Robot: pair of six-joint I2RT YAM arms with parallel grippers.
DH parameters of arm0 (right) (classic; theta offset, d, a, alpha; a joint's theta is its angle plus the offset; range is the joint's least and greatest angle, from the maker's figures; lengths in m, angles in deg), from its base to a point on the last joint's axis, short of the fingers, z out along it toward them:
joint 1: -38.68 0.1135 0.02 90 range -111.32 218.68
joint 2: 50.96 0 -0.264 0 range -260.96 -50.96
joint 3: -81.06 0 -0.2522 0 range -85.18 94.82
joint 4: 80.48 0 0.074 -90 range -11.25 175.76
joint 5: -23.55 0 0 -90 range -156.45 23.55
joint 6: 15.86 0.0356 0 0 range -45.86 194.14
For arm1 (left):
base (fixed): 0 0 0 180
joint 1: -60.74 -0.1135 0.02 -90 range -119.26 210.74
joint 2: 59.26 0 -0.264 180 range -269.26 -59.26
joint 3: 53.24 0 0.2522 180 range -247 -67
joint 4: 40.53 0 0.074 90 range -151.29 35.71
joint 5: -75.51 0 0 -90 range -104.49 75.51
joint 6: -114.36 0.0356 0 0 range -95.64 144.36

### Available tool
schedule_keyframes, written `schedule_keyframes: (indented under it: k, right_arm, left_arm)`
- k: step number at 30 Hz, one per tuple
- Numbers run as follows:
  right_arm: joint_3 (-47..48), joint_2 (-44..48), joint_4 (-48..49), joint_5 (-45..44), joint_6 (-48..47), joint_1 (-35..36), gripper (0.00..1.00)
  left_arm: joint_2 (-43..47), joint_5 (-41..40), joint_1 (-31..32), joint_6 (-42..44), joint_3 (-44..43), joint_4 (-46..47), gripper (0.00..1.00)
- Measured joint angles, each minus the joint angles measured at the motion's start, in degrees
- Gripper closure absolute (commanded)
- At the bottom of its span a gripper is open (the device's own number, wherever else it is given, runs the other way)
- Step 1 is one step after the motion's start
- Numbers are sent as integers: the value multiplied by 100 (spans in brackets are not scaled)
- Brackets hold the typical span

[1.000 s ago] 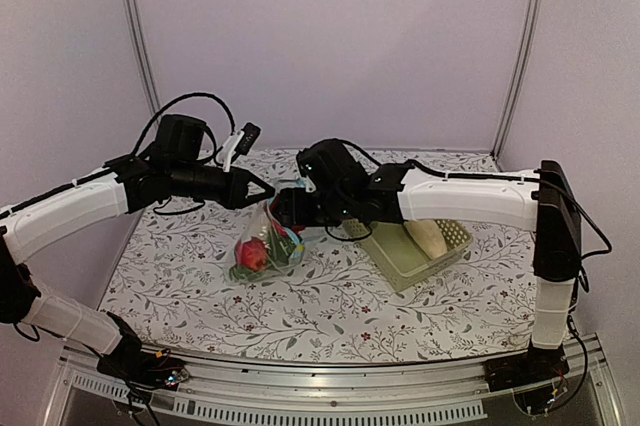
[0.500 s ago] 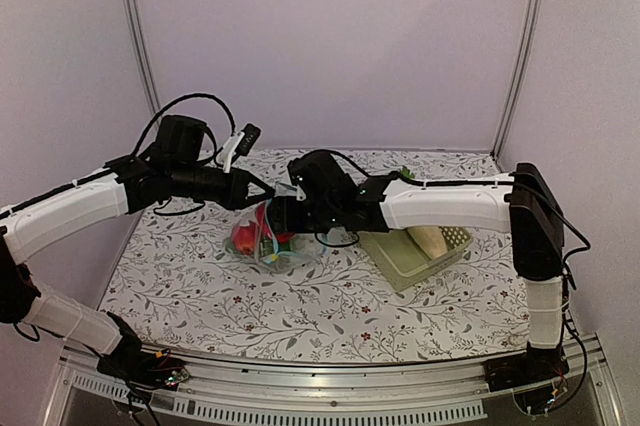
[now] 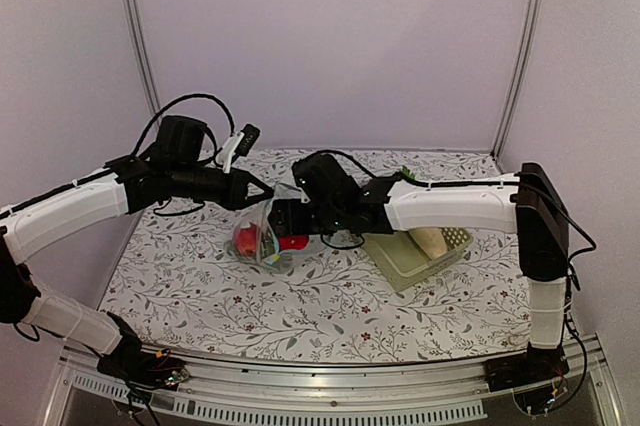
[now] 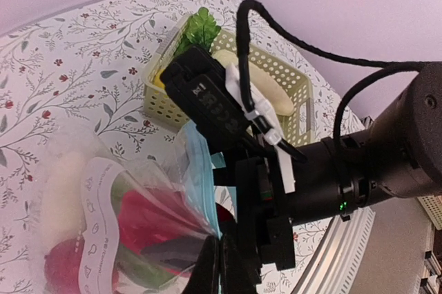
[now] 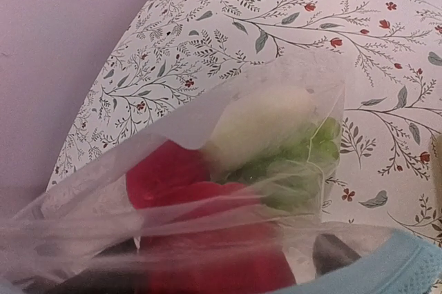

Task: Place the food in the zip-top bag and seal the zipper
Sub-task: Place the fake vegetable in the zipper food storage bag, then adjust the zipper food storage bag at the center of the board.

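The see-through zip-top bag [image 3: 262, 246] hangs above the table by its light-blue zipper [image 4: 200, 170]. My left gripper [image 3: 265, 189] is shut on that edge, fingertips pinched together [image 4: 222, 259]. My right gripper [image 3: 285, 220] reaches into the bag's mouth. In the right wrist view its dark fingers [image 5: 335, 252] stand wide apart around a red round piece [image 5: 214, 266], with a gap beside the piece. Deeper in the bag [image 5: 207, 111] lie another red piece [image 5: 162, 170], a white piece [image 5: 255, 125] and green round pieces [image 5: 304, 149]. The zipper [image 5: 394, 266] crosses the lower right corner.
A pale green lattice basket [image 3: 400, 261] sits on the table right of the bag, under the right arm. It holds a long white radish [image 4: 266, 94], a green leafy piece [image 4: 199, 28] and a yellow piece [image 4: 159, 80]. The floral tablecloth [image 3: 330, 316] covers the table.
My right gripper moved down into the bag's mouth with a red piece and its fingers spread wider. The bag swung up and left. My left gripper kept its pinch.
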Motion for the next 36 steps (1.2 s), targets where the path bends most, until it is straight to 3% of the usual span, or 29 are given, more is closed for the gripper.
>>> schedule_keyframes:
  k: [10,15,20,36]
  right_arm:
    - [-730,1355,-407,568,-533,0,7]
    - [-949,1770,-750,339,-522,-35,20]
    - [-1180,1718,-1038,249,-317,-278,32]
    - [-1115,1154,-1152,560,-280,-514,53]
  left_arm:
    - [-2,-170,-42,-2,-2,-9,100]
    - [-2,-173,-50,-2,-2,-9,100]
    - [-2,-170,-55,-2,-2,-7,100]
    - [-2,-166,-55,-2,-2,-7,100]
